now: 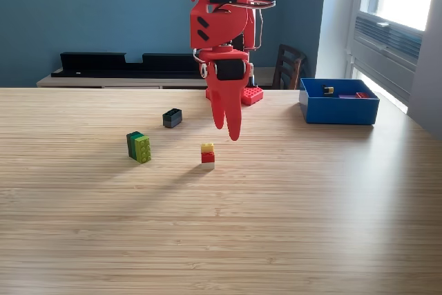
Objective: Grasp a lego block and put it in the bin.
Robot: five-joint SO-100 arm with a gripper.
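Nearby, green block [139, 147], dark block [172, 117]

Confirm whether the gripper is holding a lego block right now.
No: the gripper hangs above the table with its fingers apart and nothing between them, and the yellow-and-red block sits on the wood below.

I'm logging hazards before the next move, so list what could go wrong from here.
1. The hand hangs with its fingers apart above and beside the small yellow-red stack; coming down off-centre, it may topple the stack instead of gripping it.
2. The bin sits far toward the exterior view's right, so a weak grip could drop the block on the table on the way.
3. The stack may split, leaving part behind.
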